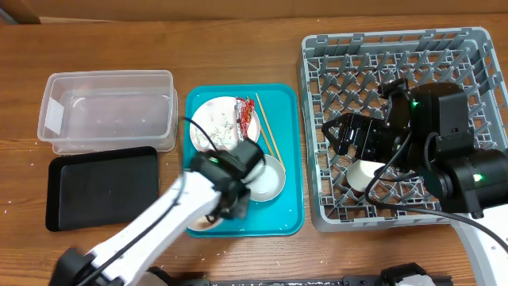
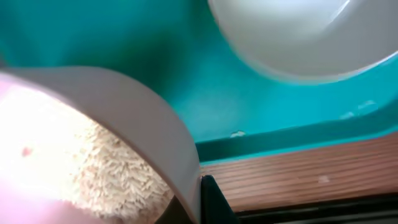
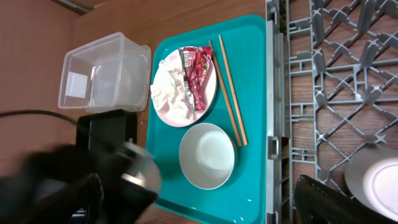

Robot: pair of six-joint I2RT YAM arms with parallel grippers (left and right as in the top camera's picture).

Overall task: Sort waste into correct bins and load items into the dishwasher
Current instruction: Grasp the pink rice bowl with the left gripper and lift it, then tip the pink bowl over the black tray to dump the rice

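Positions are given from the teal tray [image 1: 284, 103].

- Plate, 1: a white plate [image 1: 216, 119] at the tray's far end.
- Bowls, 2: a white bowl [image 1: 270, 176] on the tray, near right, and a pink bowl at its near left corner.
- Chopsticks, 1 pair: chopsticks [image 3: 227, 93], on the tray beside the white plate.
- Waste: 1 wrapper [image 3: 198, 74] and 1 tissue [image 3: 168, 90], both on the white plate; rice grains [image 2: 118, 174], in the pink bowl.
- Bins, 2: a clear tub [image 1: 107, 107] and a black tray [image 1: 103, 187], both left of the tray.
- Dish rack [image 1: 405, 56], 1: right of the tray, holding 1 cup [image 1: 363, 175].
- Left gripper [image 1: 226, 205]: closed on the pink bowl's rim, holding it.
- Right gripper [image 1: 343, 141]: over the rack, fingers spread apart, holding nothing.
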